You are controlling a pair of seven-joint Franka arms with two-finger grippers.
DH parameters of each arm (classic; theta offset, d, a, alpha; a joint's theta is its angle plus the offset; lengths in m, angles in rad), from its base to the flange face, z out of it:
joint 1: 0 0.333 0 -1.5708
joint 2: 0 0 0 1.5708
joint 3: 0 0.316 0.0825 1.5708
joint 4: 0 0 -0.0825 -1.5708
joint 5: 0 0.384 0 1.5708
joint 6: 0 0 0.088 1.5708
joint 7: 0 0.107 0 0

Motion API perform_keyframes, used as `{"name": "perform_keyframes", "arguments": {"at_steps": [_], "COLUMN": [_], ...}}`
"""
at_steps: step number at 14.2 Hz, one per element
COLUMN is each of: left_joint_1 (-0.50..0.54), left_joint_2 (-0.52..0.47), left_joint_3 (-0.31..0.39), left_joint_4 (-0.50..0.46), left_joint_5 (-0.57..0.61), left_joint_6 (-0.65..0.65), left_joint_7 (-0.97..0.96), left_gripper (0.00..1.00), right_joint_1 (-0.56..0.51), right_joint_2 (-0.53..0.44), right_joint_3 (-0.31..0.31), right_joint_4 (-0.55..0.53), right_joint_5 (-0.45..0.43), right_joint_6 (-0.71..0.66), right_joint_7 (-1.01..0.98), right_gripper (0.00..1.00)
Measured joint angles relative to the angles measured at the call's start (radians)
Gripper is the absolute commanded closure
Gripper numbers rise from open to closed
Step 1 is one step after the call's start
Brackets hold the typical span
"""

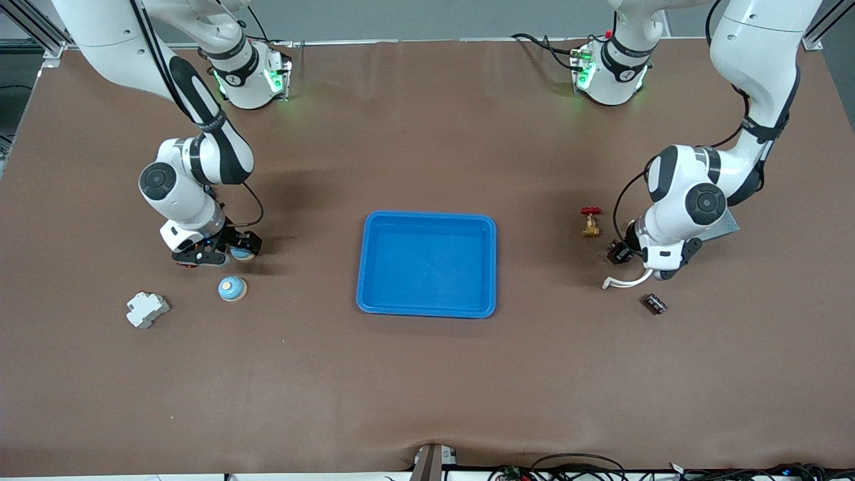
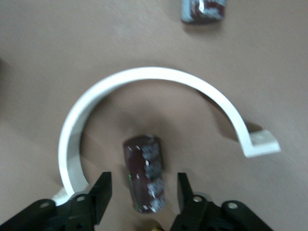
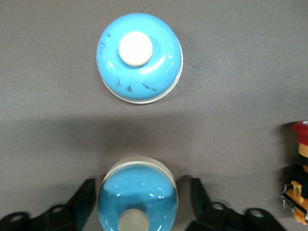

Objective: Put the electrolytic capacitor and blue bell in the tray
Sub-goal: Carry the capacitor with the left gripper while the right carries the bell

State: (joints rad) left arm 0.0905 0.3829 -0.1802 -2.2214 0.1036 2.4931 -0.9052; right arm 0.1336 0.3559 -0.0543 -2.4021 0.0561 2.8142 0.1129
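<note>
Blue plastic tray [image 1: 427, 264] sits mid-frame in the front view, nothing in it yet. Both arms are at the grasp step.

Right gripper [image 3: 139, 190] is down at the table toward the right arm's end. Its fingers are spread either side of a blue bell [image 3: 137, 207], with small gaps showing, so not clamped. A second blue bell [image 3: 138, 57] lies close by, lower in the front view.

Left gripper [image 2: 144, 185] is low at the left arm's end. Its jaws are apart, straddling a dark electrolytic capacitor [image 2: 144, 173] that lies inside a white curved clip [image 2: 144, 77]. A second capacitor [image 2: 203, 9] lies apart from it.

Next, probably: close both grippers, lift, carry to the tray. The left gripper should avoid snagging the clip. The bell's dome looks slippery, so grip low.
</note>
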Motion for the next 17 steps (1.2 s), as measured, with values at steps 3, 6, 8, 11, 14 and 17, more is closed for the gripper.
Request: {"name": "perform_keyframes", "arguments": {"at_steps": [3,6,8,11,14,17], "left_joint_1": [0.012,0.012,0.011,0.011,0.009,0.005], "left_joint_2": [0.020,0.035,0.039,0.036,0.007,-0.027], "left_joint_3": [0.001,0.001,0.000,-0.002,-0.021,-0.107], "left_joint_4": [0.018,0.032,0.037,0.050,0.084,0.185], "left_joint_5": [0.006,0.006,0.006,0.007,0.007,0.007], "left_joint_6": [0.001,0.001,0.001,0.002,-0.021,-0.173], "left_joint_7": [0.000,0.000,0.000,-0.002,-0.029,-0.166], "left_gripper": [0.47,0.73,1.00,1.00,1.00,1.00], "right_joint_1": [0.001,0.010,0.053,0.169,0.274,0.365], "right_joint_2": [-0.001,-0.006,-0.032,-0.103,-0.132,-0.128], "right_joint_3": [0.000,0.001,0.002,0.006,0.008,0.008], "right_joint_4": [0.000,0.008,0.034,0.122,0.200,0.246], "right_joint_5": [0.000,0.000,0.000,0.000,0.001,0.001], "right_joint_6": [0.000,-0.029,-0.100,-0.305,-0.415,-0.430], "right_joint_7": [0.000,0.017,0.084,0.270,0.452,0.617], "right_gripper": [1.00,1.00,1.00,1.00,1.00,1.00]}}
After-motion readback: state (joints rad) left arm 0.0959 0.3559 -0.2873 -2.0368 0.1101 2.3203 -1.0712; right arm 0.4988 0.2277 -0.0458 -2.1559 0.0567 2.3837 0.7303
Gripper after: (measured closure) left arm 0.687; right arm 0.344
